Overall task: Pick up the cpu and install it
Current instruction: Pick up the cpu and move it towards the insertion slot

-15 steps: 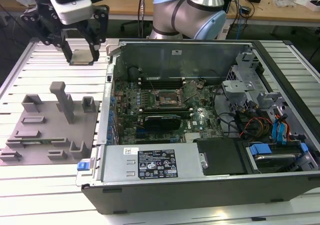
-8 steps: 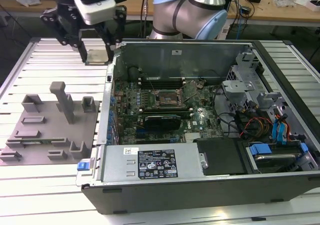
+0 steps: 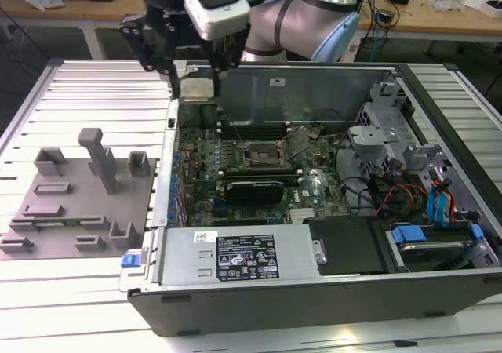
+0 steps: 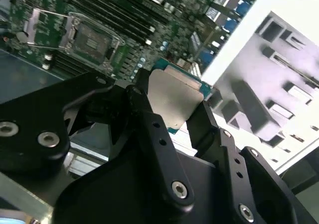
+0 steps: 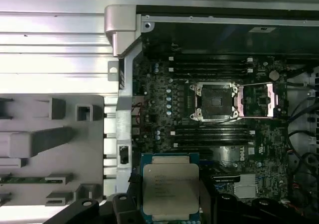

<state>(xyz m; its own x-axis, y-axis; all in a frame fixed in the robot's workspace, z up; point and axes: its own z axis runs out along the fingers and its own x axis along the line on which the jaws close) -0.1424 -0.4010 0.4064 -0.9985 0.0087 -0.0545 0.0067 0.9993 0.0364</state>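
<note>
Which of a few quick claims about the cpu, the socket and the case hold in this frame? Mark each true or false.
1. The gripper has its jaws shut on the cpu. True.
2. The cpu sits in the socket. False: the socket is empty, its cover swung open, and the cpu is held apart from it.
3. The computer case is closed. False: it lies open, the motherboard exposed.
4. A grey fixture plate lies outside the case, on the exterior view's left. True.
</note>
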